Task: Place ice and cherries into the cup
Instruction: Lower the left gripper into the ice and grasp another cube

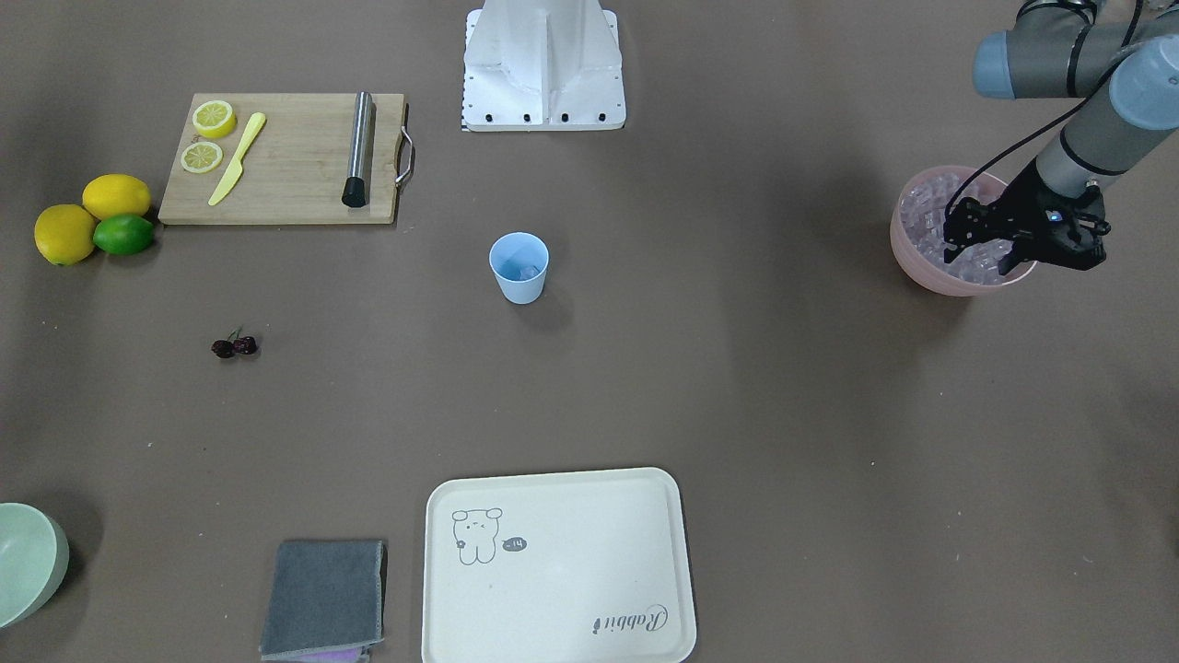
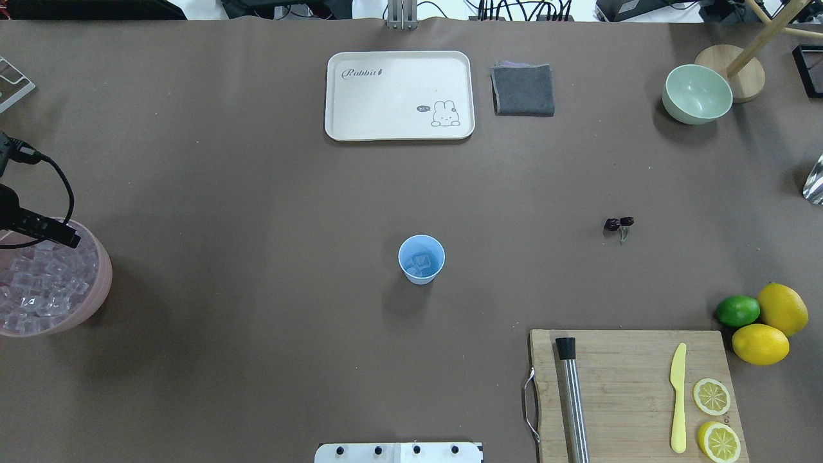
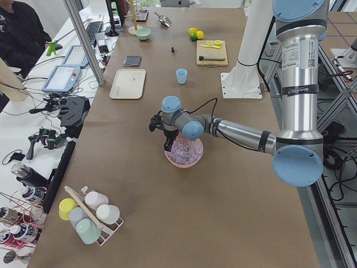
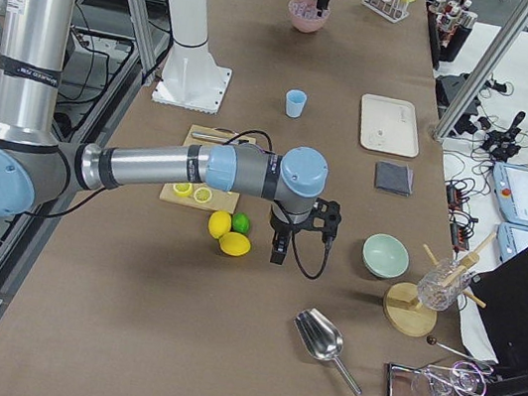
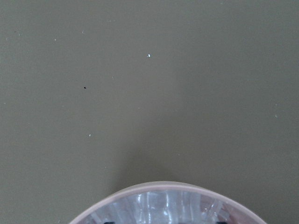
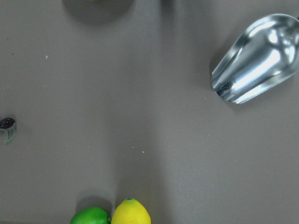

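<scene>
Seen from overhead, the left jaws stand spread at the ice (image 2: pixel 38 286) in the pink bowl (image 2: pixel 103 283), at 9 o'clock of the cup (image 2: pixel 421 278), which stands at the centre of the worktop (image 2: pixel 257 193) and holds more ice, the cherries (image 2: pixel 618 223) lie at its 3 o'clock, and the right jaws' state cannot be told.

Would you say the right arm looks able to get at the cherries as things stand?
Probably yes. The cherries lie alone on the table with nothing over or against them, and the right pincer hangs close by the lemons, on the same side of the table.
</scene>
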Robot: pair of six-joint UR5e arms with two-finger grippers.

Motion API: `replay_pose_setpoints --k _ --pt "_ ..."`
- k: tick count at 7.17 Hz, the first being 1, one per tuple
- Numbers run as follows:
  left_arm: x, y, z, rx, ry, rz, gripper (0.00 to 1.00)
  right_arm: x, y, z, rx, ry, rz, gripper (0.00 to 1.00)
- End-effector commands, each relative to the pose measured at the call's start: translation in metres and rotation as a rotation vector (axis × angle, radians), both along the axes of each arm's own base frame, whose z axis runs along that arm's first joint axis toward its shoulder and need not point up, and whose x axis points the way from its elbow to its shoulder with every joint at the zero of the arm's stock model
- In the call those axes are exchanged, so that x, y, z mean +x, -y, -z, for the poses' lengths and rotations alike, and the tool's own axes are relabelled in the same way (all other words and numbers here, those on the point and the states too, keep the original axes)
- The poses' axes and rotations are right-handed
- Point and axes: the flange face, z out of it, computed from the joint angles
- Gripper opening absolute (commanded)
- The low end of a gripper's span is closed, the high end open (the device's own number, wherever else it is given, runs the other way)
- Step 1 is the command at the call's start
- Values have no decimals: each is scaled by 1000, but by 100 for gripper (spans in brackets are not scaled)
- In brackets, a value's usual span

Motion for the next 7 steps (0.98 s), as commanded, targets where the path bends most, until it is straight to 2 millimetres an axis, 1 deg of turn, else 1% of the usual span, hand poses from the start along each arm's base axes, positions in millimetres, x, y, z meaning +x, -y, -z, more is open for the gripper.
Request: replay_pose_setpoints --k 1,3,4,7 --pt "3 5 -3 -3 2 -1 78 0 0 0 2 -1 1 100" --pt "4 6 -1 -1 1 -1 77 0 -4 -1 -1 -1 1 100" --pt "4 6 -1 -1 1 -1 74 1 -5 0 2 -1 0 100" --pt "2 4 -3 -5 3 1 56 2 -5 2 5 -1 -1 100"
